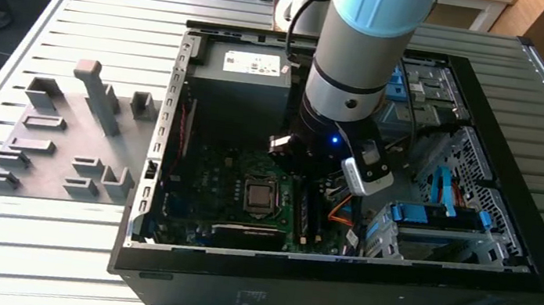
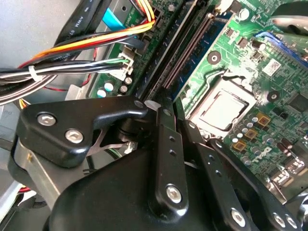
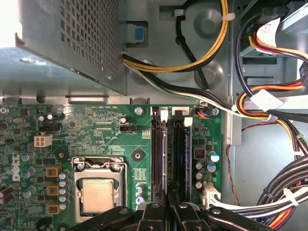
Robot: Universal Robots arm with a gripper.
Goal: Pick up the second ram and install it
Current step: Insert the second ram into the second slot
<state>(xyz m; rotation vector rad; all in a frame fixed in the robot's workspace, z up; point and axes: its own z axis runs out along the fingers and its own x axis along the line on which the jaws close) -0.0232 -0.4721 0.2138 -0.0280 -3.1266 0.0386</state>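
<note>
My gripper (image 1: 324,177) hangs low inside the open PC case (image 1: 509,270), right over the motherboard's long black slot rails (image 3: 171,154). In both wrist views its black fingers (image 2: 161,144) come together at the near end of the rails (image 2: 185,53), leaving no visible gap. The gripper (image 3: 168,199) is shut. I cannot tell whether the second ram is pinched between the tips, as the fingers would hide it. A thin blue-green strip (image 3: 188,159) stands in the rail nearest the white cable connector.
The processor socket (image 3: 98,195) lies beside the rails. Bundles of orange, yellow, black and white cables (image 3: 269,110) run close on the other side. The grey power supply box (image 1: 245,78) fills the case's far corner. A grey holder plate with blocks (image 1: 68,141) lies on the exterior view's left.
</note>
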